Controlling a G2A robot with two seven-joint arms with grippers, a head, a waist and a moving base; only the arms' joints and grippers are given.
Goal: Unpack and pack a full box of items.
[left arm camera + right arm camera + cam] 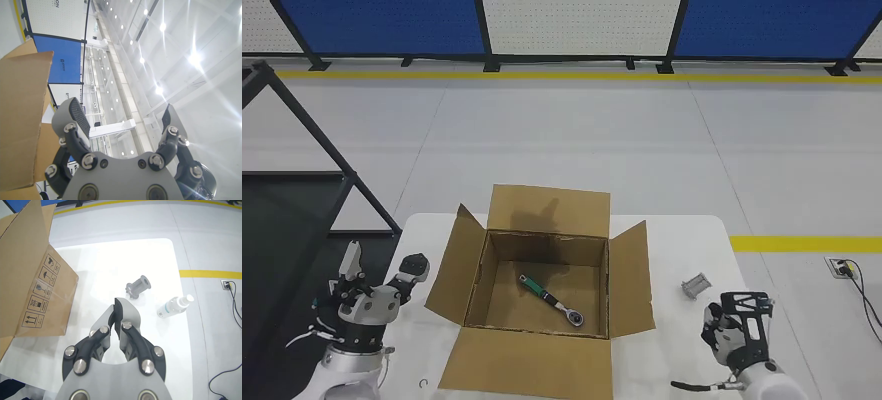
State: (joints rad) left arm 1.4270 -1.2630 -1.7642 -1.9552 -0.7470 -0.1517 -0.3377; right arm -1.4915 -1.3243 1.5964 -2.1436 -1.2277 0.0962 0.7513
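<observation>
Cardboard is your centre here: the open box (547,210) stands mid-counter with all four flaps spread, and one green-handled ratchet (550,301) lies slantwise on its floor. A grey flanged spool (138,288) lies on its side on the white counter (682,240) beside the box's right flap. A spray bottle (174,307) lies just beyond it.

With two items out and one in, you look to be late in the unpacking half, though an early packing stage would look the same.

Your left gripper (122,106) sits beside the box's left flap, aimed up at the ceiling, jaws apart and empty. Your right gripper (115,303) hangs over the counter near the spool, jaws together on nothing.

If you are unpacking, the ratchet comes next. Whichever arm you pick must clear the box wall and come down from above. Set the jaws across the handle, not along it. The left arm would first need turning downward; the right would need its jaws parted. Watch the flaps on the way in.
</observation>
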